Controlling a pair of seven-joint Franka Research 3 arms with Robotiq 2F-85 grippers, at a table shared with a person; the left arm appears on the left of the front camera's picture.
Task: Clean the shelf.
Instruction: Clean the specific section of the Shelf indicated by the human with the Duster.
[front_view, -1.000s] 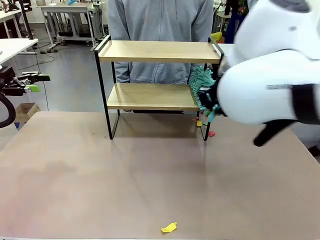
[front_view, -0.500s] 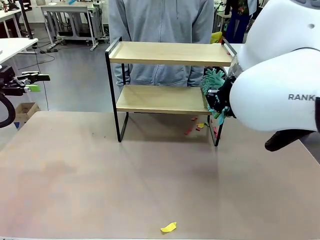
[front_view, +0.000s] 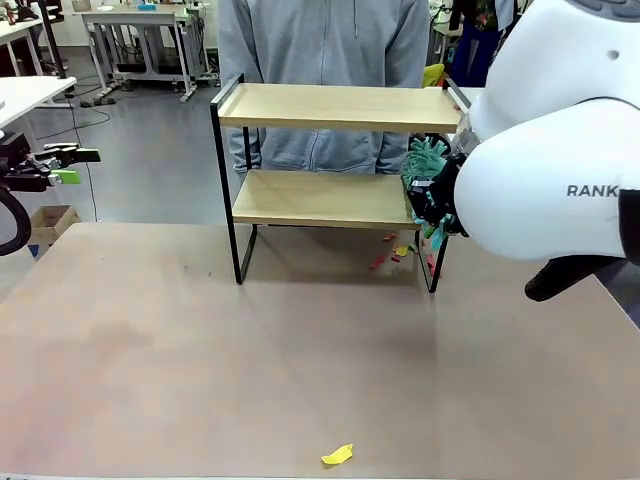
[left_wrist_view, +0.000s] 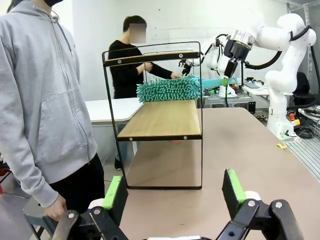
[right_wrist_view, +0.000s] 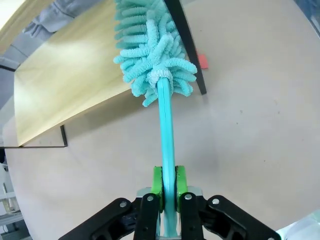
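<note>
Right wrist view had the right gripper (right_wrist_view: 169, 184) pinching the teal duster (right_wrist_view: 150, 50) by its handle, head on the lower board of the shelf (front_view: 330, 105), which stood at the far side of the table (front_view: 300, 350). Sweeping step, I reckoned; next needed a drag along that board. Left gripper (left_wrist_view: 174, 192) hung spread wide.

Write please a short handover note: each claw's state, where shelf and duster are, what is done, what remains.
Right claw: shut on the handle of the teal duster.
Left claw: open, empty, at the left side of the table.
Shelf: at the far side, before the person; the duster's head lies on the right end of its lower board.
Done: lower board looks swept; scraps lie on the table under that end.
Left: probably withdraw the duster; a yellow scrap lies near the front edge.
</note>
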